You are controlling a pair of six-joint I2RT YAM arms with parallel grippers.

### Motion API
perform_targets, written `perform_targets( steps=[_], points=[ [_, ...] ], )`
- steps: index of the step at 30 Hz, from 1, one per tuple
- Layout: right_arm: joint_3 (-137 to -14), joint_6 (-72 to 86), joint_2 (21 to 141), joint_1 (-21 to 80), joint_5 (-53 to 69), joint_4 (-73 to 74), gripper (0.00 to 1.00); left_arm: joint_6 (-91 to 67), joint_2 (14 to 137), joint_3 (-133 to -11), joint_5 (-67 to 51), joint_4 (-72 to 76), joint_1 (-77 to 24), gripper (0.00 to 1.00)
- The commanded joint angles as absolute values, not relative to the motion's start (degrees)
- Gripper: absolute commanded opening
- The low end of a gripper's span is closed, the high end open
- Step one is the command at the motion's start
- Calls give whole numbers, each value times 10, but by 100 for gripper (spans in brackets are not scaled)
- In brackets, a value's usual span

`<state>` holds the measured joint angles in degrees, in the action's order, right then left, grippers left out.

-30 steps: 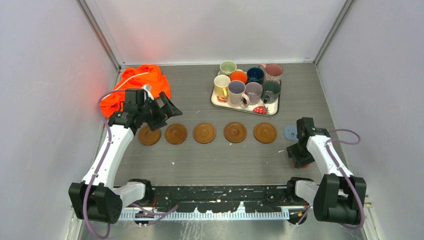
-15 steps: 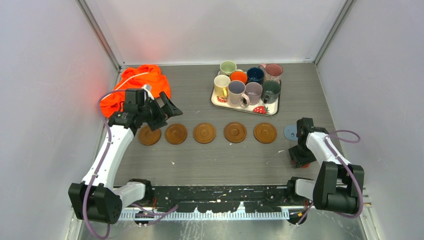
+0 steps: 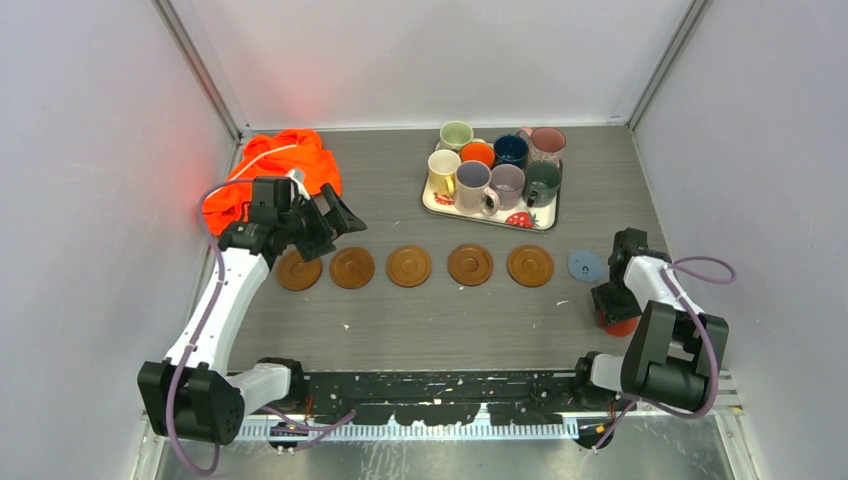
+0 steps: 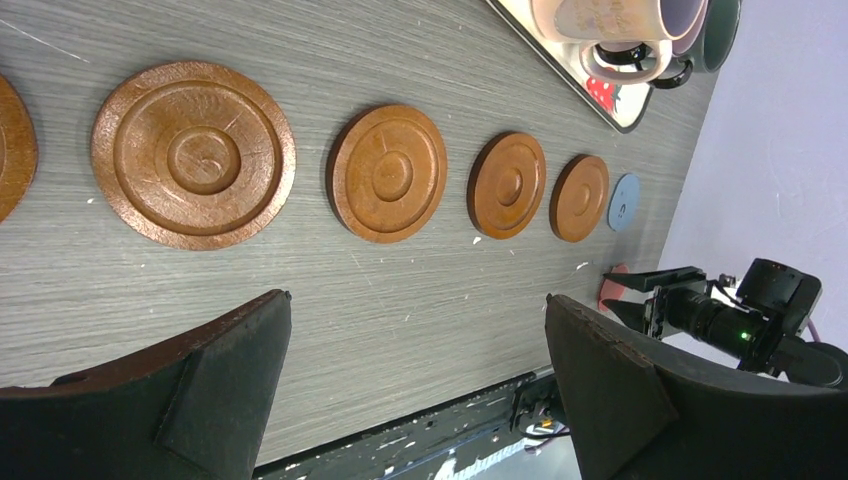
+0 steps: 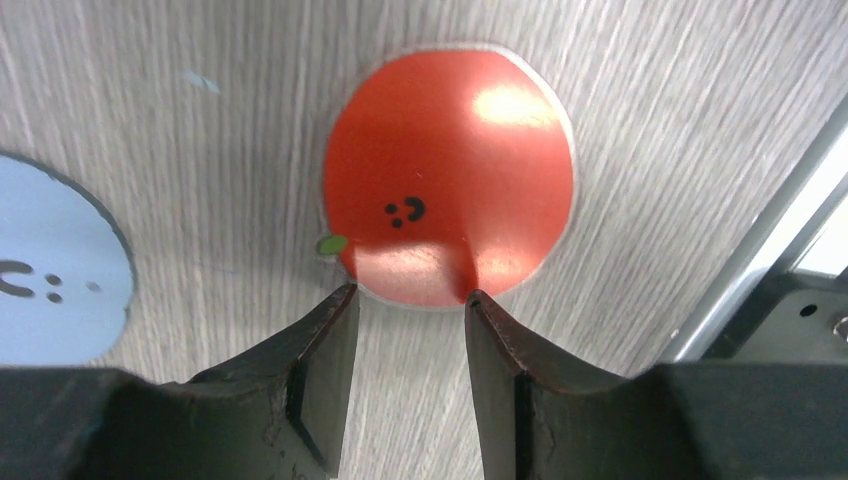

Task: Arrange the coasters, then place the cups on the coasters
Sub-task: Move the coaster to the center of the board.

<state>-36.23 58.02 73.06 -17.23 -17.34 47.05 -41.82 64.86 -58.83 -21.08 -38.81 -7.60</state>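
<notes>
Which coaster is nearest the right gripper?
The red coaster, at the tips of the right gripper. It is the only red one; the light-blue coaster lies farther off, the brown wooden coasters in a row beyond.

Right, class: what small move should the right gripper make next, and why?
Probably open the right gripper and back it away from the near rim of the red coaster: its jaws stand slightly apart right at that rim, and the coaster lies flat, apart from the light-blue coaster.

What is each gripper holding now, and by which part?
Nothing is held. The left gripper hangs open and empty. The right gripper has its jaws apart at the rim of the red coaster, which lies flat.
</notes>
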Motion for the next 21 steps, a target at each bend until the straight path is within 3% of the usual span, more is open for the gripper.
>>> perform_targets(
  steps=[1, 6, 11, 15, 17, 21],
  points=[
    [-391, 545, 753, -186, -214, 423, 49, -418, 653, -610, -227, -374, -80, 100],
    [-416, 526, 777, -201, -221, 393, 51, -417, 659, -613, -226, -374, -83, 100],
    [-459, 529, 766, -202, -242, 457, 57, -413, 663, -617, -223, -380, -87, 100],
    [-450, 539, 718, -202, -250, 510, 73, -414, 666, -616, -223, -377, -87, 100],
    [-437, 546, 707, -203, -254, 530, 86, -414, 668, -617, -225, -377, -87, 100],
    [-414, 564, 692, -207, -235, 533, 99, -415, 668, -619, -227, -379, -90, 100]
  ],
)
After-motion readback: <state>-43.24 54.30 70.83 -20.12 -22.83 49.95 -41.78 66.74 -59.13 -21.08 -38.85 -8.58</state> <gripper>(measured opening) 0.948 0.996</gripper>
